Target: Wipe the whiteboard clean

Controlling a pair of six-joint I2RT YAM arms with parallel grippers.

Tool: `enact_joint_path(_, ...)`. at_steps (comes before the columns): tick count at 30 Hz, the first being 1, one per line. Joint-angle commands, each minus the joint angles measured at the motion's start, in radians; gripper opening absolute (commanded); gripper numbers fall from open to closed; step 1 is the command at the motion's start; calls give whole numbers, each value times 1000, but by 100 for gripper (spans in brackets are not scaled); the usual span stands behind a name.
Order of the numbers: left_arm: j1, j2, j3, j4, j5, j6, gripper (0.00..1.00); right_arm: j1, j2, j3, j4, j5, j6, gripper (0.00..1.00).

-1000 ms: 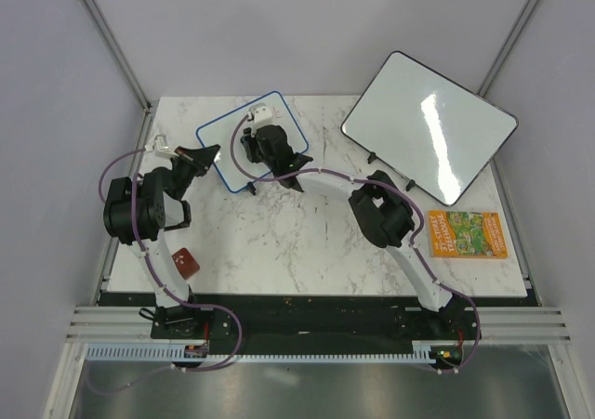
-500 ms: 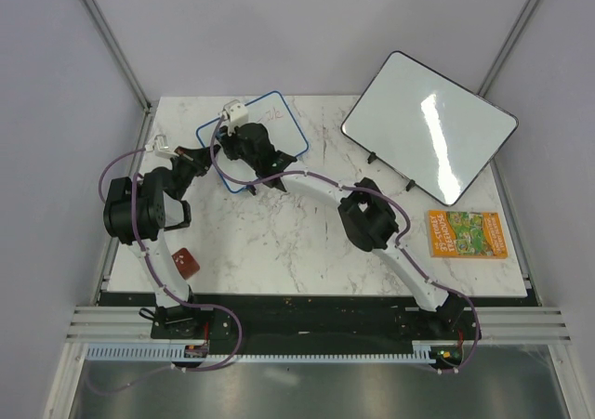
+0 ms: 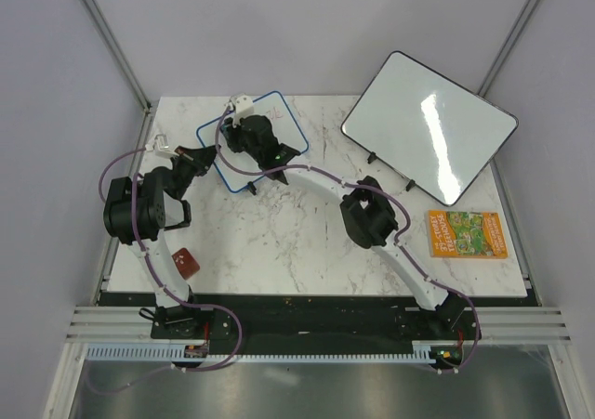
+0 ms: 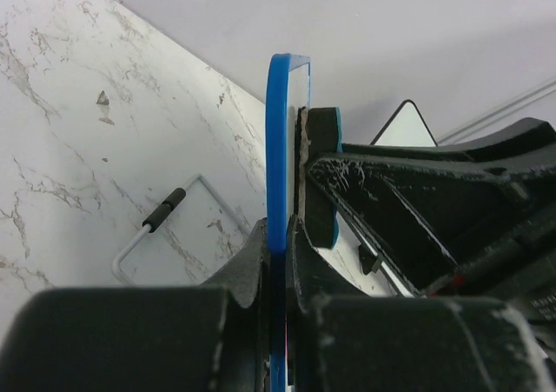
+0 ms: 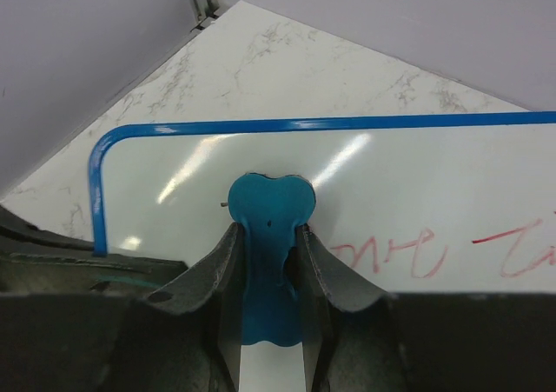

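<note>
Two boards sit on the worktop: one blue-rimmed whiteboard and one larger black-rimmed whiteboard. I also count one colourful booklet, one small reddish block, one blue eraser and what may be one wire stand, hard to make out.

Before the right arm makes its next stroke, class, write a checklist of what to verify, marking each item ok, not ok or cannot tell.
1. The left gripper is clamped on the whiteboard at its blue rim: ok.
2. The right gripper is shut on the blue eraser: ok.
3. The whiteboard is wiped clean: not ok, red scribbles show to the right of the eraser in the right wrist view.
4. The eraser is pressed flat on the board: cannot tell.
5. The larger black-rimmed whiteboard stands apart from both arms: ok.
</note>
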Motion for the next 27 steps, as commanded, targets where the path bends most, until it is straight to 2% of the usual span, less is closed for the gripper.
enact_joint_path(1,-16,32,-15,190,47,120,2,-99,17,-8,-44,33,40,0)
enact_joint_path(16,-16,30,-17,190,50,121,2,-224,32,-38,-75,25,125,0)
enact_joint_path(21,-16,30,-17,190,50,119,2,-276,38,-55,-75,-39,204,0)
enact_joint_path(27,-15,30,-15,190,53,120,2,-313,35,-76,-77,-44,243,0)
